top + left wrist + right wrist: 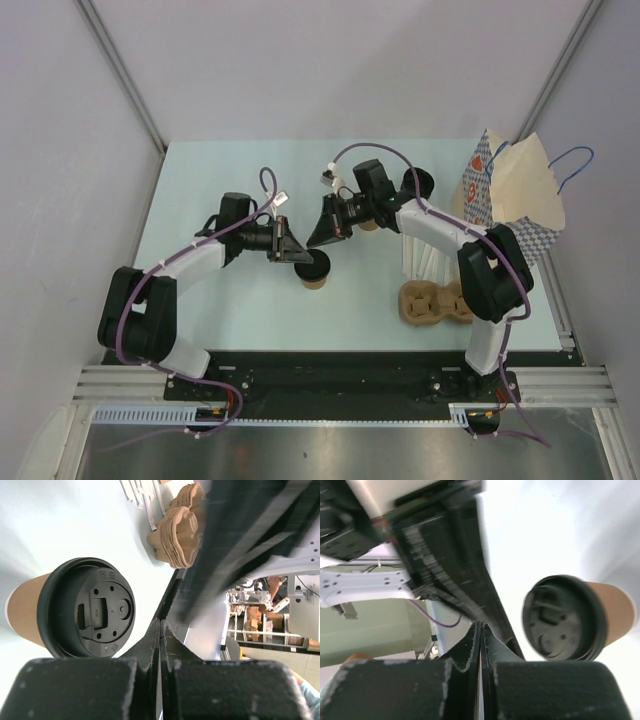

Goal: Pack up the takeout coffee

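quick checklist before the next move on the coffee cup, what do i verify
1. Cup upright, lid on: ok.
2. Left gripper open for a grasp: not ok; shut, beside the cup.
3. Right gripper open: not ok; shut, empty.
4. Gripper tips clear of each other: cannot tell; they sit close together near the cup.
5. Carrier wells free: ok.
6. Bag standing, mouth open: ok.
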You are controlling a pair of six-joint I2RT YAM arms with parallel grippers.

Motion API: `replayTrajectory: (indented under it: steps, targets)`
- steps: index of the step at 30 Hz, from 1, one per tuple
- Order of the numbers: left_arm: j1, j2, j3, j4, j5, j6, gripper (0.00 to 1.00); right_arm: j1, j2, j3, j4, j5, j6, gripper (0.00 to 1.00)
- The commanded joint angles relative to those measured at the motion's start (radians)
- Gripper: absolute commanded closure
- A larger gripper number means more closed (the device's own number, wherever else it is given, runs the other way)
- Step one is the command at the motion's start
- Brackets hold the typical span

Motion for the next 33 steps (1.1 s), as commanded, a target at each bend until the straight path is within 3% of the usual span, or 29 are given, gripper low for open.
replayTrajectory:
  steps: [1, 5, 18, 33]
  targets:
    - [-0.003, 0.005, 0.001, 0.030, -0.021, -0.007, 1.00, -0.012, -0.079, -0.012, -0.054, -0.027, -0.024, 1.00]
    - [-0.003, 0.048, -0.001, 0.040, -0.047, -0.007, 1.00, -0.032, -0.100, -0.042, -0.108, -0.041, -0.064, 1.00]
    - [-0.003, 0.152, 0.044, -0.055, -0.130, 0.056, 1.00, -0.018, -0.110, -0.097, -0.048, -0.087, -0.038, 1.00]
    - [-0.003, 0.176, 0.048, -0.097, -0.170, 0.085, 1.00, -0.036, 0.179, -0.171, -0.174, 0.074, -0.204, 1.00]
